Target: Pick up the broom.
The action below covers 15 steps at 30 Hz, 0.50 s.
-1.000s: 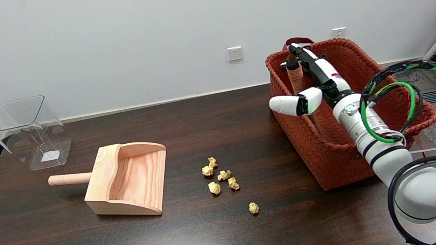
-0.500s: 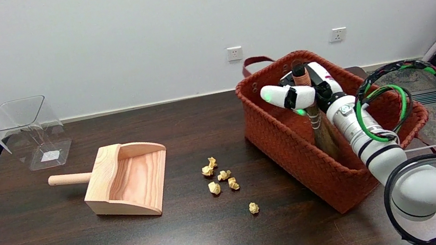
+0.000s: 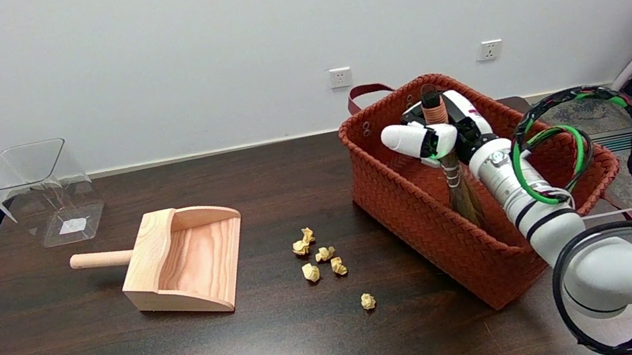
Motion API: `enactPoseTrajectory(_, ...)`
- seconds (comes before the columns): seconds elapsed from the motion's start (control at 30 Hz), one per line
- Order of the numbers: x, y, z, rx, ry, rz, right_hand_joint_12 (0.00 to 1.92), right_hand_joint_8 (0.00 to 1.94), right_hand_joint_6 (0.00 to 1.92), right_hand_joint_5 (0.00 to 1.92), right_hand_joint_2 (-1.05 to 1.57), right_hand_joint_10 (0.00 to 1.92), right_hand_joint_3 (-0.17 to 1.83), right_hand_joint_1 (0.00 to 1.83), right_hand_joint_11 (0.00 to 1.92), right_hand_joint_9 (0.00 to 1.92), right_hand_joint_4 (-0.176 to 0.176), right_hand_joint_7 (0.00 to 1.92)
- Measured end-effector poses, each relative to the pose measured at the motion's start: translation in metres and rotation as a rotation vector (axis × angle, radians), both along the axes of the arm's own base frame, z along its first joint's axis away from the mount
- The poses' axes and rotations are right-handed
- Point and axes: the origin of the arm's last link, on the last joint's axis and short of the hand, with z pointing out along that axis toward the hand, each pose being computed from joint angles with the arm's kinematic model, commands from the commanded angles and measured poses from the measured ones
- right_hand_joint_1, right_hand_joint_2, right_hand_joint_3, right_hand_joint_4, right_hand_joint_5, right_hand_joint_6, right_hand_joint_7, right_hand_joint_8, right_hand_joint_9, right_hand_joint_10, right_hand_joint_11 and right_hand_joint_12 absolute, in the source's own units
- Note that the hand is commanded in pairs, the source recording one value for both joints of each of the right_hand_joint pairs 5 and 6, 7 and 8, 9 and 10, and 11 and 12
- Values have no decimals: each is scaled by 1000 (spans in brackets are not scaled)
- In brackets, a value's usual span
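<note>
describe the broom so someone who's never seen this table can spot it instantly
Find the orange woven basket at the table's right end. The broom stands upright inside it, gripped by the right hand. It is the only thing in the basket: a thin handle with a black tip and orange wrap, straw bristles bound with wire below.

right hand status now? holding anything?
Right hand: fingers closed around the broom handle, with the broom upright inside the woven basket.

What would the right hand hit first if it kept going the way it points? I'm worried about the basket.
Likely the basket's left wall: the right hand, wrapped around the broom, points roughly level toward it. Depth is unclear from this single view.
</note>
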Motion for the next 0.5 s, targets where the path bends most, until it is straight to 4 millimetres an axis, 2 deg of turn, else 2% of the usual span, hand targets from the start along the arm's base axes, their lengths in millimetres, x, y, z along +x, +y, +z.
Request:
enactPoseTrajectory(0.37, 3, -4, -1, -5, -24, 19, 1920, 1920, 1920, 1920, -454, 1920, 1108, 939, 1920, 1920, 0, 1920)
enactPoseTrajectory(0.5, 5, -5, -1, -12, -28, 28, 1920, 1920, 1920, 1920, -341, 1920, 1041, 976, 1920, 1920, 0, 1920)
